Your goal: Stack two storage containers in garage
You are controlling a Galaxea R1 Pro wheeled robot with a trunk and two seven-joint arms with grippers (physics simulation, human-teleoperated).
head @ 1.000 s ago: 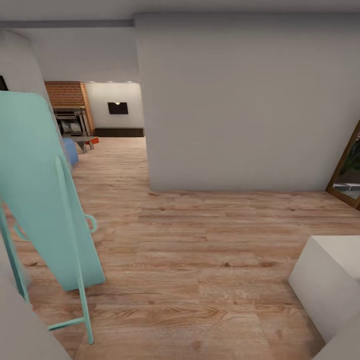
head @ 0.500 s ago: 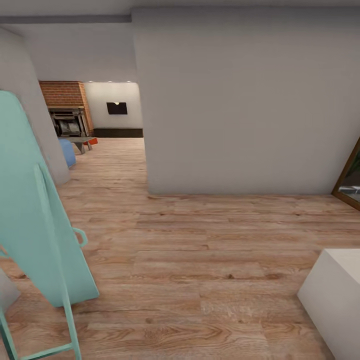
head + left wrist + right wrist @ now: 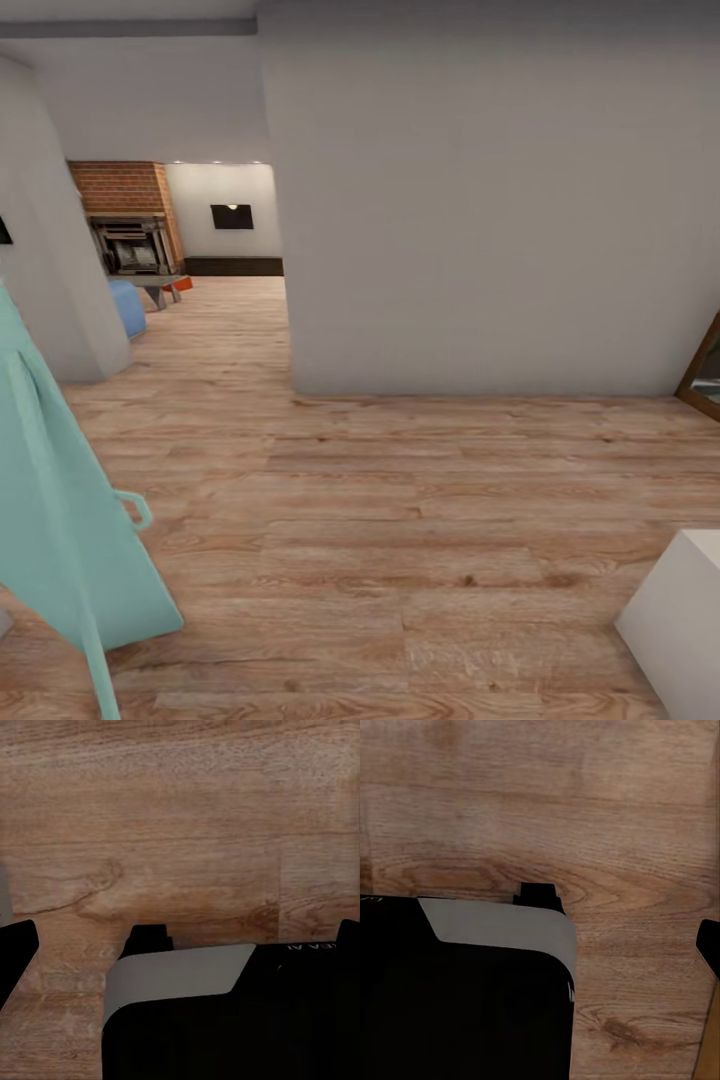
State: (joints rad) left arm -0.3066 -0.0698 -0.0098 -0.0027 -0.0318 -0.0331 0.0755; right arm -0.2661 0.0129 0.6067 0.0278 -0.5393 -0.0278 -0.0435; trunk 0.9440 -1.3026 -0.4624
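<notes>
Hallway transit toward the living room (image 3: 160,225).
The brick fireplace (image 3: 125,215) is far off to my left; an orange container (image 3: 183,283) sits beside it. Pincer states: both open.

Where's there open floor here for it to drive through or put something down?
The widest bare stretch of wood-plank floor lies between the turquoise folding board on the left and the white block on the right, in front of the big grey wall. A narrower lane runs left of that wall toward the brick fireplace; it's crowded there, with a blue seat and low table.
</notes>
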